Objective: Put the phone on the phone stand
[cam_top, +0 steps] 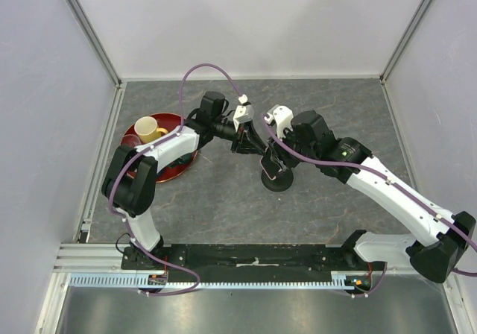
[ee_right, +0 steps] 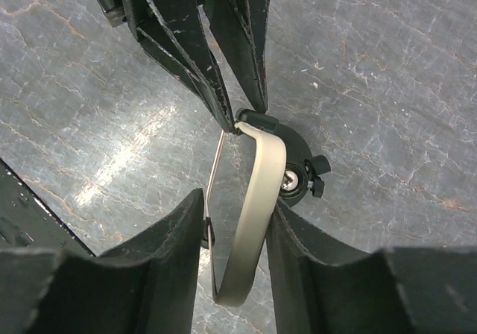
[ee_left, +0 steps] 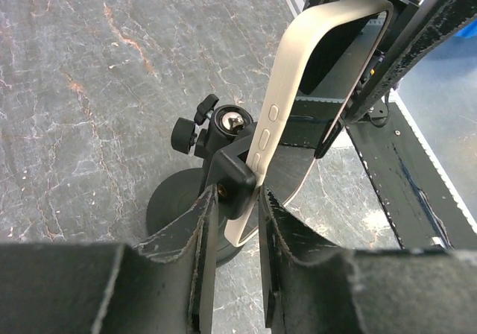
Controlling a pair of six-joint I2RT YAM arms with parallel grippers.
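Note:
The phone [cam_top: 270,168] stands on edge, cream rim and black screen, in the clamp cradle of the black phone stand [cam_top: 281,184]. In the left wrist view the phone [ee_left: 298,88] rises from the clamp, above the stand's disc base [ee_left: 168,203]. My left gripper [ee_left: 237,196] is closed around the clamp and the phone's lower corner; from above it [cam_top: 250,142] sits behind the stand. My right gripper [ee_right: 238,203] is closing on the phone [ee_right: 257,192], its edge between the fingers, with the stand [ee_right: 298,151] beyond. From above, the right gripper [cam_top: 272,159] is over the stand.
A red plate [cam_top: 160,176] with a yellow mug [cam_top: 149,129] lies at the left, under the left arm. A black rail [cam_top: 253,256] runs along the near edge. Walls enclose the grey table on three sides.

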